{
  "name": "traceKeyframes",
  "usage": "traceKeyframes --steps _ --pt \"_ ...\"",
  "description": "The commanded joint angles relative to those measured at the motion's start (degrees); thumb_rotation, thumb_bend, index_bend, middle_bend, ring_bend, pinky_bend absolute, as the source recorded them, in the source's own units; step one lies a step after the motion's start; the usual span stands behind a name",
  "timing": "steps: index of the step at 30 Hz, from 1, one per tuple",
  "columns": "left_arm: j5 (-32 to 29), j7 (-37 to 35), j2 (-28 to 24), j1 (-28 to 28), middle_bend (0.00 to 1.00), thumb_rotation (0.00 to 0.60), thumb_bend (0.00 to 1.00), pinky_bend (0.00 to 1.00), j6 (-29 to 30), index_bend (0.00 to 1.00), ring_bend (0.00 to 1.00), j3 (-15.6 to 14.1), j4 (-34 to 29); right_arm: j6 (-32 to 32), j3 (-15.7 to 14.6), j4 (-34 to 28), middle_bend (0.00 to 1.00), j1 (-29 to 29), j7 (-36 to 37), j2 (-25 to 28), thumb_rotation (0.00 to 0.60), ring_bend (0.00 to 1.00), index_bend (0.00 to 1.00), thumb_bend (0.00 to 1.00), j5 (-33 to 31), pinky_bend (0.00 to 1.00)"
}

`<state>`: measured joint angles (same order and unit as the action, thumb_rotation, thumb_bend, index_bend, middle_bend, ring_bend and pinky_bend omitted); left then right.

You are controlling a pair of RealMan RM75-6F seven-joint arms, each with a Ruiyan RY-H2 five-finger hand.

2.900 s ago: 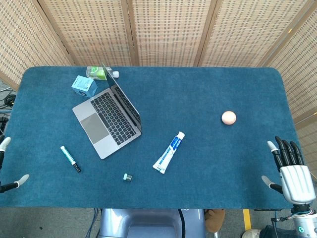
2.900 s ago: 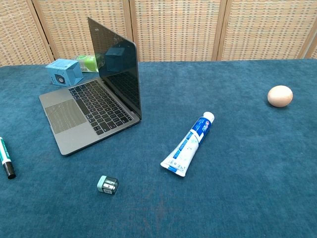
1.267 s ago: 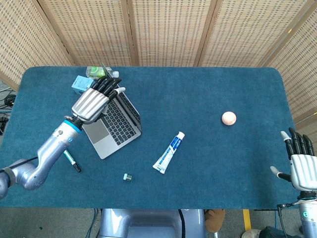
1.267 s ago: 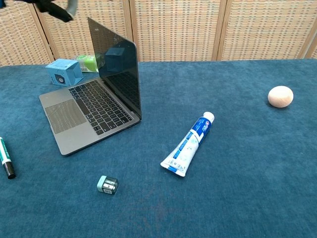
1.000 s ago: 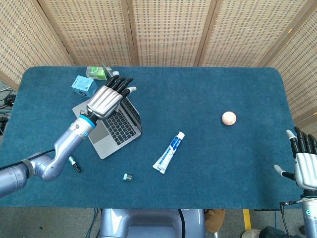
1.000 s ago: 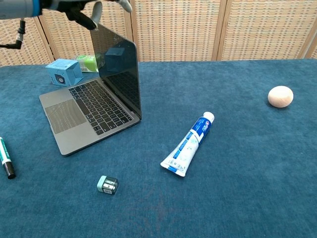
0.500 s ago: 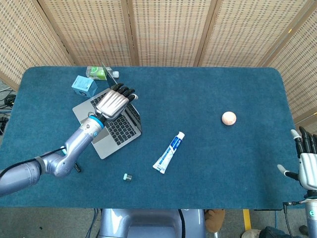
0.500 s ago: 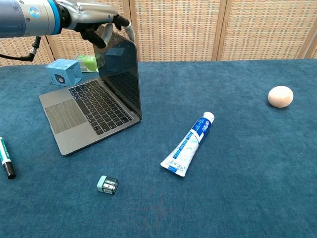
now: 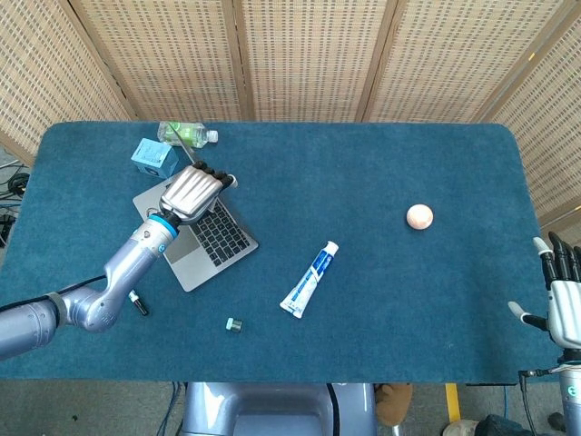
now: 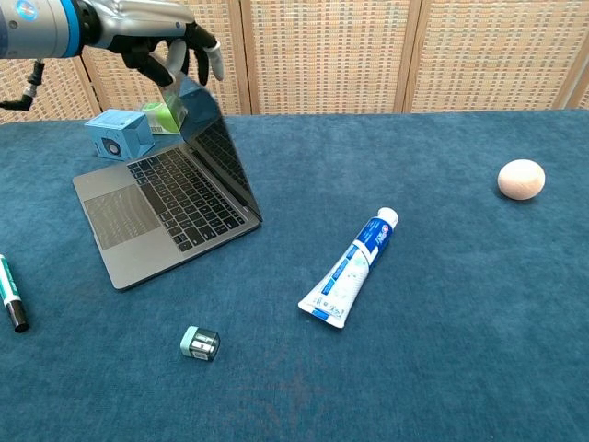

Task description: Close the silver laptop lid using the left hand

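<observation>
Now the left robot hand (image 10: pixel 156 41) is reaching over the back left part of the desk (image 9: pixel 363 163), with its grey arm stretching up from the front left corner. Its fingers (image 10: pixel 207 51) are curling down over the top edge of the silver laptop (image 10: pixel 166 203) lid and pressing on it, holding nothing. The lid is still standing nearly upright behind the flat keys. The laptop is thin, smooth and shiny, sitting on soft blue cloth. Behind it are sitting a small blue box (image 10: pixel 120 134) and a green bottle (image 9: pixel 186 133). In front are lying a marker (image 10: pixel 11 293) and a tiny boxy pencil sharpener. Further right are lying a long white and blue tube (image 10: pixel 350 268) and a smooth round ball (image 10: pixel 520 179). Far right, the right robot hand (image 9: pixel 563 300) is hanging past the desk edge, fingers straight and apart.
</observation>
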<state>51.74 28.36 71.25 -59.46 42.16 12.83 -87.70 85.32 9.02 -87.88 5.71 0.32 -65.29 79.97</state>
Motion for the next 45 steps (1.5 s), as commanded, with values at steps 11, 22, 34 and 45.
traceKeyframes --steps 11,22,34,45 --pt "-4.1 0.7 -5.6 1.2 0.37 0.6 1.0 0.26 0.1 0.28 0.38 -3.5 -4.3 0.1 -0.1 -0.4 0.0 -0.1 0.3 0.3 0.6 0.0 0.0 0.0 0.1 0.0" --pt "-0.8 -3.7 -6.1 4.3 0.37 0.6 1.0 0.26 0.5 0.28 0.38 -6.0 -2.9 0.7 -0.5 -1.1 0.0 -0.4 0.1 0.5 0.6 0.0 0.0 0.0 0.9 0.0" --pt "6.4 -9.2 -3.1 6.9 0.37 0.6 1.0 0.26 1.7 0.28 0.38 -7.1 1.2 1.2 -0.7 -1.5 0.0 -0.6 0.1 0.6 0.6 0.0 0.0 0.0 1.5 0.0" --pt "10.6 -12.9 0.5 8.1 0.37 0.6 1.0 0.26 1.2 0.28 0.38 -7.9 5.6 0.9 -0.6 -1.5 0.0 -0.7 0.6 0.8 0.6 0.0 0.0 0.0 1.1 0.0"
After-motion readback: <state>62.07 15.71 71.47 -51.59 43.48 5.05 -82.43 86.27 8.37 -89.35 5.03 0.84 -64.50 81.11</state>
